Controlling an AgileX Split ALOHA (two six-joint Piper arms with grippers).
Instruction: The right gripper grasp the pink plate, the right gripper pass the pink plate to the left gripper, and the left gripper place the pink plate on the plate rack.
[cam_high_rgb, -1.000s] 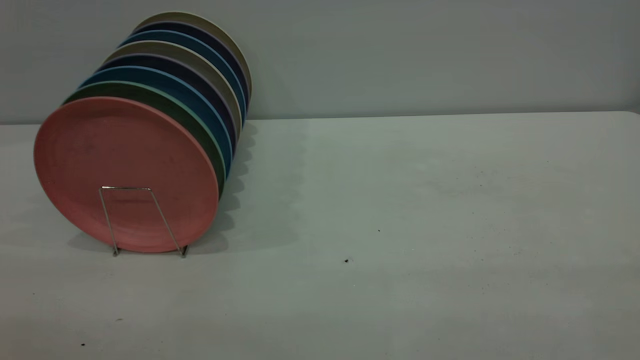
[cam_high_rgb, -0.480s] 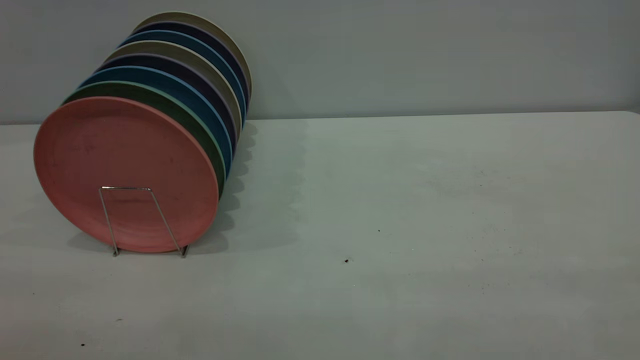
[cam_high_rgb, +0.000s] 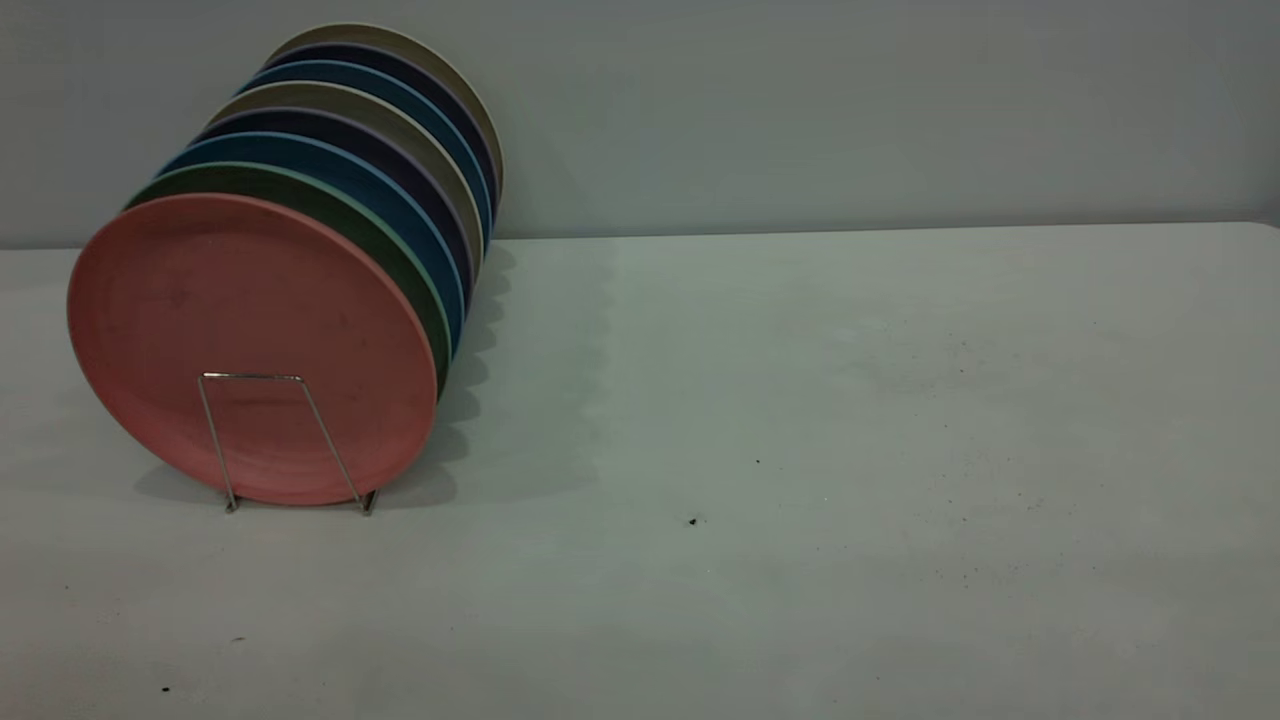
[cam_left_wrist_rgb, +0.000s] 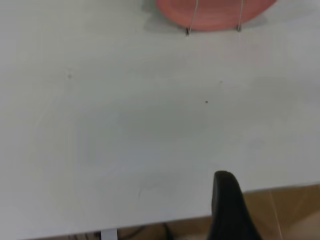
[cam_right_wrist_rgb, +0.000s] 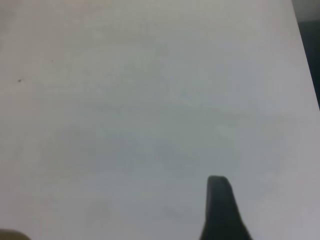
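Note:
The pink plate (cam_high_rgb: 250, 340) stands upright at the front of a row of plates in the plate rack (cam_high_rgb: 285, 440), behind its front wire loop. Its lower edge (cam_left_wrist_rgb: 215, 12) and the rack's wires (cam_left_wrist_rgb: 191, 17) show far off in the left wrist view. Neither gripper shows in the exterior view. A black part of my left gripper (cam_left_wrist_rgb: 227, 210) shows over the table's near edge, well back from the rack and holding nothing. A black part of my right gripper (cam_right_wrist_rgb: 220, 210) shows above bare table, holding nothing.
Behind the pink plate stand a green plate (cam_high_rgb: 400, 250) and several blue, dark and beige plates (cam_high_rgb: 440, 150). The grey-white table (cam_high_rgb: 800, 450) runs to the right of the rack, with a wall behind. The table's edge (cam_left_wrist_rgb: 150, 220) is near my left gripper.

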